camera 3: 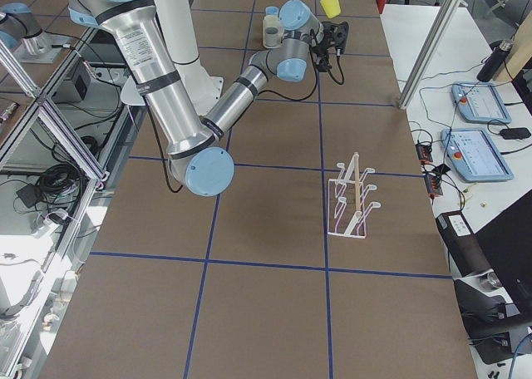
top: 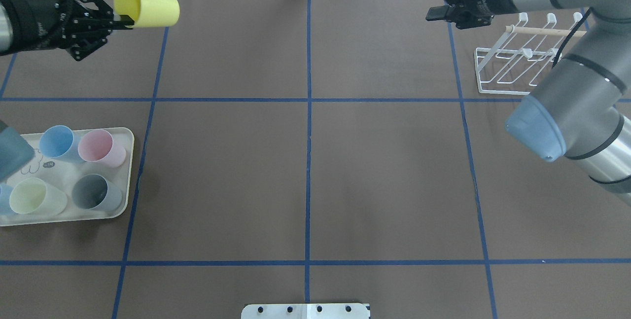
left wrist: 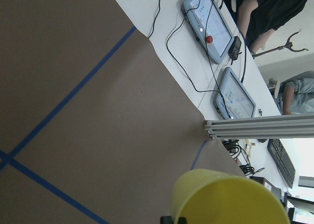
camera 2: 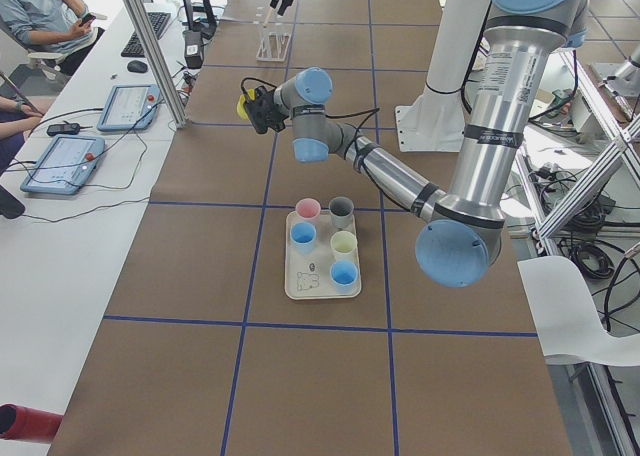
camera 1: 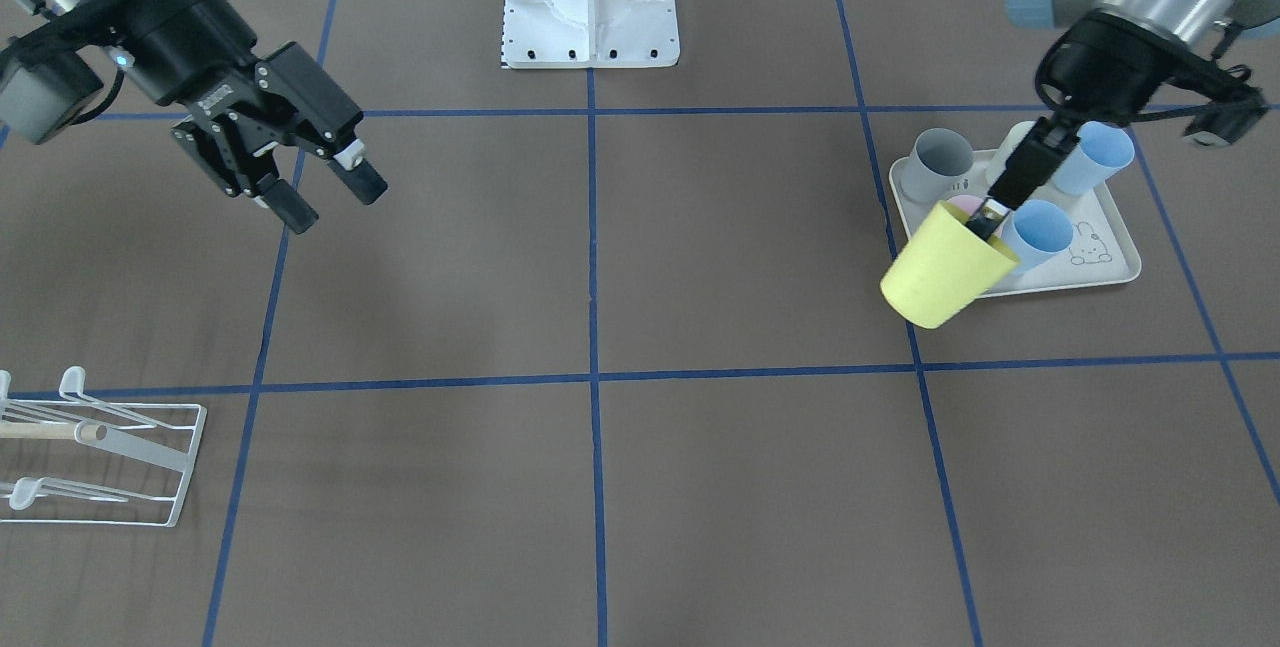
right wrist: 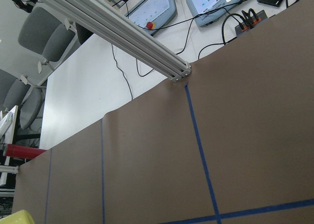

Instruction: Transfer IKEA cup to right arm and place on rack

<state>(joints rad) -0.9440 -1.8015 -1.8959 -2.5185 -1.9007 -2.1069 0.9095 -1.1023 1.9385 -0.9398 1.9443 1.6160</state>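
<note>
Yellow IKEA cup: rim pinched in left gripper's closed fingers, aloft, far from the rack, lying sideways, base towards right gripper, whose fingers are wide apart and empty, near the rack.

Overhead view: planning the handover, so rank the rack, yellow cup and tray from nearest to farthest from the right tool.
1. rack, right side, just beside it.
2. yellow cup, far left, in left tool.
3. tray, left edge.

Cream tray with pastel cups
</note>
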